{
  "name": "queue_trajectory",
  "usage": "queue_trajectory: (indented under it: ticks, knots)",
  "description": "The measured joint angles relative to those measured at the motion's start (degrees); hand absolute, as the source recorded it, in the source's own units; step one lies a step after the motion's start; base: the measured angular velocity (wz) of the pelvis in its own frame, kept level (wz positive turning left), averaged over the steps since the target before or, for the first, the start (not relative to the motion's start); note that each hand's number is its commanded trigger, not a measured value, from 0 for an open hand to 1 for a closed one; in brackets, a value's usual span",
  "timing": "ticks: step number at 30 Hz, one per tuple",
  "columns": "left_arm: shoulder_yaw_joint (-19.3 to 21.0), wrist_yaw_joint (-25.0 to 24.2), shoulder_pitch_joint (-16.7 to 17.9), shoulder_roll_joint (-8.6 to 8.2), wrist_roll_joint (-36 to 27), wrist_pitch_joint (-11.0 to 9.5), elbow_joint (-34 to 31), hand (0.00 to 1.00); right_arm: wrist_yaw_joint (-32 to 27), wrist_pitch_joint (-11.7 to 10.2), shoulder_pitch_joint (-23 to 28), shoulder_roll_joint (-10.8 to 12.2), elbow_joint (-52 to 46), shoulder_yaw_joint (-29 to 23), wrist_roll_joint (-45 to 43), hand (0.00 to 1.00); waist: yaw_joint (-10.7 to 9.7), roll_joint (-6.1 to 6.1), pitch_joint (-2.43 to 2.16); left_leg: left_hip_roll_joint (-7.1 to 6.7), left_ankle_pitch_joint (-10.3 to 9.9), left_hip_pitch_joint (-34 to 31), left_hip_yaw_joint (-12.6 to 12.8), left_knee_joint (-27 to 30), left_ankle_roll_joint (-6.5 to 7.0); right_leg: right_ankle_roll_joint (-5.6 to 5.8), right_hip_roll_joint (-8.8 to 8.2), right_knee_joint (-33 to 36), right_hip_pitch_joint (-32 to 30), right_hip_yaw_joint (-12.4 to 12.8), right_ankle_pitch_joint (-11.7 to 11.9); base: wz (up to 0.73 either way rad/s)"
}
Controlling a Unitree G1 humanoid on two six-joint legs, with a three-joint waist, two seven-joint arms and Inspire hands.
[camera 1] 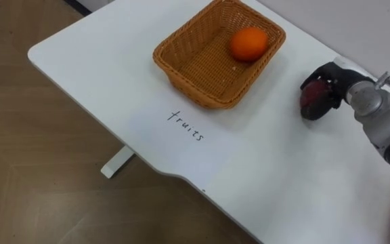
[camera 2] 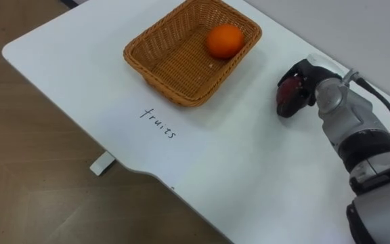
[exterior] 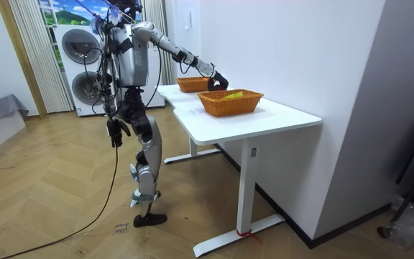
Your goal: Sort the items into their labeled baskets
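Dark red round fruit [camera 1: 312, 102]: you find it in the robot's right hand [camera 1: 334, 85], whose dark fingers [camera 1: 317, 81] curl over its top and far side. It is resting on the white table [camera 1: 100, 61], near the woven wicker basket [camera 1: 191, 85] but clear of its rim. That basket holds one round orange [camera 1: 249, 43] against its far wall, and a handwritten label [camera 1: 185, 125] on the tabletop just before it marks it as the fruit basket. The grasp from above is probably chosen so that you can carry the fruit over the rim and lower it beside the orange.

In the room view the robot stands upright at the table's long front side, right arm stretched over the top and left hand [exterior: 115, 134] hanging by its thigh. A second wicker basket [exterior: 230, 106] stands nearer the camera, presumably for the office supplies.

Hard to make out: the fingers cover enough of the fruit that you cannot name its kind. The yellow contents [exterior: 234, 94] of the second basket cannot be identified.
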Motion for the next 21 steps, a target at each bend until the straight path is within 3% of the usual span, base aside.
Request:
queue_trajectory:
  ticks: [21]
  knots:
    - [0.2, 0.7, -1.5, 0.08, 0.1, -0.7, 0.2, 0.00, 0.2, 0.0, 0.1, -0.1, -0.6, -0.1, -1.3, 1.00, -0.3, -0.29, -0.18, 0.02, 0.0, 0.2, 0.1, -0.2, 0.01, -0.01, -0.02, 0.0, 0.1, 0.1, 0.0, 0.00]
